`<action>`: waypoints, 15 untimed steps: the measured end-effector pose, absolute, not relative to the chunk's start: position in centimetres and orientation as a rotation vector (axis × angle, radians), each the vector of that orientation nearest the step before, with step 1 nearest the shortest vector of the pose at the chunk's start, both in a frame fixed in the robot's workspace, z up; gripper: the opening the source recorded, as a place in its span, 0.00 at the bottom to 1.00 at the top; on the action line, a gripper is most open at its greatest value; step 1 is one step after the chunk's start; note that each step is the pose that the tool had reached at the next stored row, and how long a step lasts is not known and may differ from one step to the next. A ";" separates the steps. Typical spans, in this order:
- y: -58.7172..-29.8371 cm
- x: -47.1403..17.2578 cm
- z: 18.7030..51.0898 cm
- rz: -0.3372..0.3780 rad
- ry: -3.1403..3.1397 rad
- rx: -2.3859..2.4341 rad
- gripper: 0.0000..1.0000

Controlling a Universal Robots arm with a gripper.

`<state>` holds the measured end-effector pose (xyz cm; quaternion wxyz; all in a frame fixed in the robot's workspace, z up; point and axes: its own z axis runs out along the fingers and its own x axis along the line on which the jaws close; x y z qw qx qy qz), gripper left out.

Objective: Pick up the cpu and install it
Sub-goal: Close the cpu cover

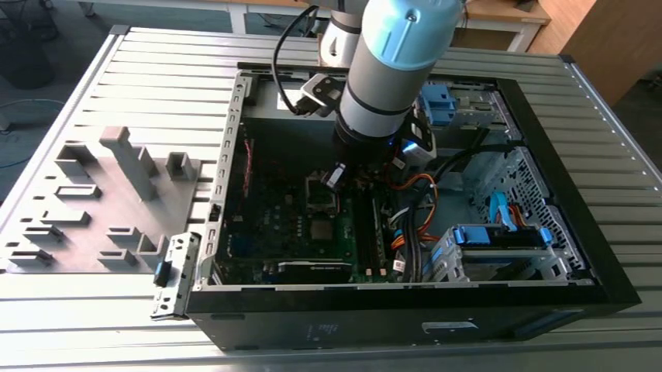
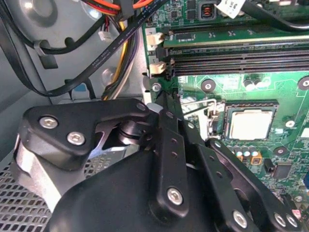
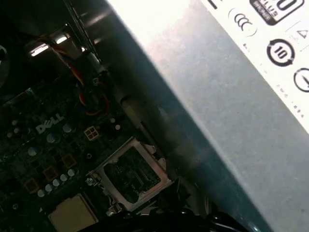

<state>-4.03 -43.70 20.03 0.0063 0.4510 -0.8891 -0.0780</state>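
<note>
Closest, in the second wrist view: black hinged-link claw (image 2: pixel 166 111), hanging low over the green motherboard (image 2: pixel 280 84); fully shut, not gripping anything. Just beyond, small flat silvery-grey square cpu (image 2: pixel 250 123), lying level inside the black square socket (image 2: pixel 251 103), apart from the claw; seemingly seated already, kept flat for pin contact. Beside it in the first wrist view, bare metal retention frame (image 3: pixel 130 174), swung up, so probably not yet clamped. Crowding the approach: black, yellow and orange cables (image 2: pixel 113 48), plus long black memory slots (image 2: pixel 241 63). Farthest, in the exterior view: open black computer case (image 1: pixel 414 325) on the slatted metal table (image 1: pixel 135 70); at nine o'clock, grey plastic tray blocks (image 1: pixel 104 209), well apart.
</note>
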 end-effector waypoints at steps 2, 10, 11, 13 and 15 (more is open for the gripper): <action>-43.7 -4.0 20.0 -0.244 -2.782 1.411 0.11; -43.7 -4.0 20.9 -0.244 -2.780 1.415 0.11; -43.7 -4.0 21.0 -0.244 -2.779 1.416 0.11; -43.7 -4.0 21.0 -0.244 -2.777 1.421 0.11; -43.8 -4.0 21.1 -0.244 -2.773 1.428 0.11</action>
